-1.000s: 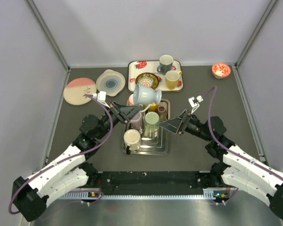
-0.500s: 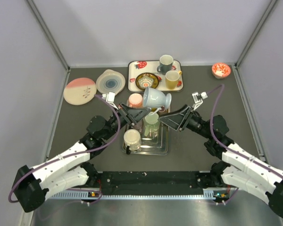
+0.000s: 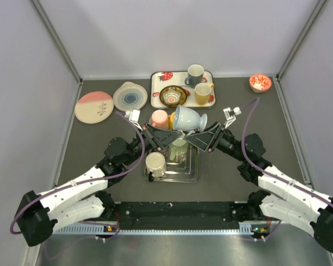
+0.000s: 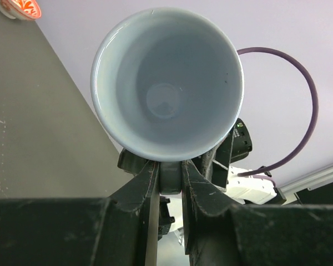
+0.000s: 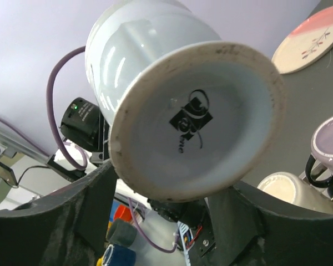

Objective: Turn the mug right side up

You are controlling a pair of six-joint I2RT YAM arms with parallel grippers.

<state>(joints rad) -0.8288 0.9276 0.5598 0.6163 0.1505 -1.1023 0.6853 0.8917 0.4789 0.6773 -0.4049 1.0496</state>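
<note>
Reaching in from the lower corners of the overhead view, two white-and-black robot arms meet above the middle of a dark table. Beneath their meeting point sits a metal tray [image 3: 193,176] crowded with cups, among them a cream mug [image 3: 155,163] at its lower left.

Just above the centre of the frame, the pale blue footed mug [image 3: 187,118] hangs in the air on its side. Its rim points left and its foot points right, clear of the tray.

The left gripper [image 4: 170,172] is pinched narrow on the mug's handle. Its wrist camera looks straight into the empty bowl, with the handle clamped between the two fingers just under the rim. This thin grip carries the mug, but probably gives little control for standing it up.

The right gripper [image 5: 169,185] seems placed to help with that. Its jaws stand wide around the handle, below the round foot, whose printed maker's mark fills the middle of its wrist view. The pads have yet to close on the handle. The step in hand looks like a handover, so that the mug can be set down foot first.

Further back, at upper centre, a strawberry-printed tray [image 3: 180,77] carries a grey mug [image 3: 195,73] and a yellow mug [image 3: 202,93]. A pink plate [image 3: 94,107] lies at upper left and a small red bowl [image 3: 260,82] at upper right.
</note>
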